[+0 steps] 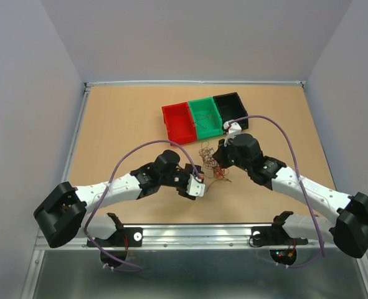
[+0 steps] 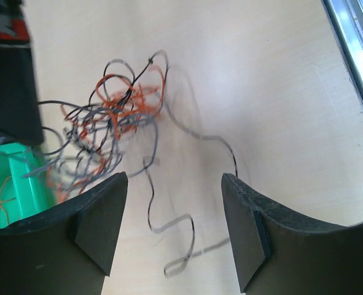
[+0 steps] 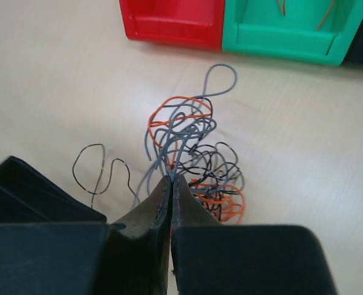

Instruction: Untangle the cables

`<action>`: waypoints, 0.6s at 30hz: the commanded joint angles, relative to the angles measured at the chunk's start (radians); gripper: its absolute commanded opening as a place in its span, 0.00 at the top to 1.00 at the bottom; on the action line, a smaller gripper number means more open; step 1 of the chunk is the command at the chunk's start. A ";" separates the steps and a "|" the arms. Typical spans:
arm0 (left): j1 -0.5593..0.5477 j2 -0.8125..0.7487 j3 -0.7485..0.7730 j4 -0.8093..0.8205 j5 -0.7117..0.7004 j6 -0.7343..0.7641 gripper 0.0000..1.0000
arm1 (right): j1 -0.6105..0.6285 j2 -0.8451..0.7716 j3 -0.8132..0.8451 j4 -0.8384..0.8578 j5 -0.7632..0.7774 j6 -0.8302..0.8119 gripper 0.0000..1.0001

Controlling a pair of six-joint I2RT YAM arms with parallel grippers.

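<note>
Two-finger right gripper [image 3: 171, 181]: clamped on the cables [image 3: 193, 153]; best pulled away gently.
Left gripper [image 2: 174, 184]: jaws apart beside the cables; should pin the loose strand [image 2: 149, 203].

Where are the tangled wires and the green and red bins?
Thin curly wire tangle [image 3: 187, 132], right wrist view, middle.
Green plastic bin [image 3: 279, 49], right wrist view, near wall.
Red plastic bin [image 3: 175, 31], right wrist view, near wall.

No lettering, label, brand mark, number or sign can be read anywhere in these views.
</note>
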 commanded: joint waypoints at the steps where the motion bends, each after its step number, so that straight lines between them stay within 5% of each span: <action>1: -0.017 0.028 -0.004 0.089 0.000 -0.010 0.26 | 0.009 -0.040 -0.041 0.065 0.035 0.024 0.99; 18: -0.103 0.290 0.103 0.057 -0.170 -0.022 0.37 | 0.009 -0.110 -0.050 0.063 0.169 0.091 0.99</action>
